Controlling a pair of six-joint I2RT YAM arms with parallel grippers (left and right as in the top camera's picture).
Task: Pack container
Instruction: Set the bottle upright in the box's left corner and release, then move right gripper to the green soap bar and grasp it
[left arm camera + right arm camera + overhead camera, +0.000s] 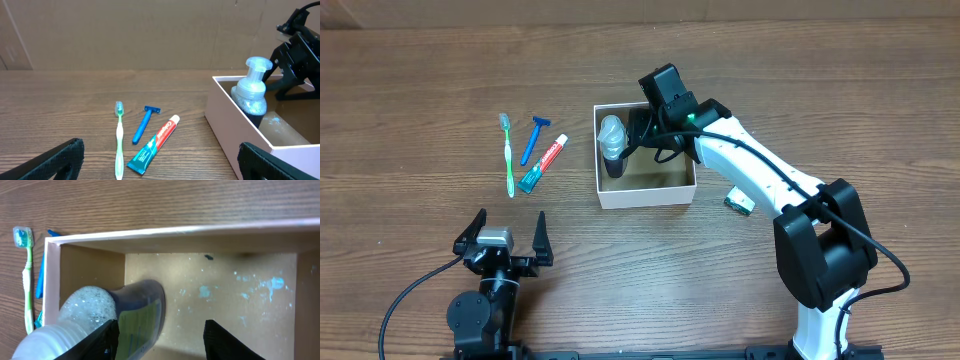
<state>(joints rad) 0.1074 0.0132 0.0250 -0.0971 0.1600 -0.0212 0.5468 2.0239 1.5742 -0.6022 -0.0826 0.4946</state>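
Observation:
The container [645, 192], a shallow square box with white walls and a tan inside, stands mid-table. A dark pump bottle with a clear foamy top [612, 143] stands in its left part. My right gripper [645, 130] is open over the box. In the right wrist view the bottle [142, 312] sits against the left finger of the gripper [162, 340], with a wide gap to the right finger. My left gripper [506, 238] is open and empty near the front edge. The left wrist view shows the box wall [235, 135] and the bottle [252, 90].
A green toothbrush [509, 155], a blue razor [532, 140] and a toothpaste tube [543, 164] lie left of the box. They also show in the left wrist view: toothbrush [119, 140], razor [144, 125], tube [154, 146]. A small green-white item [738, 204] lies right of the box.

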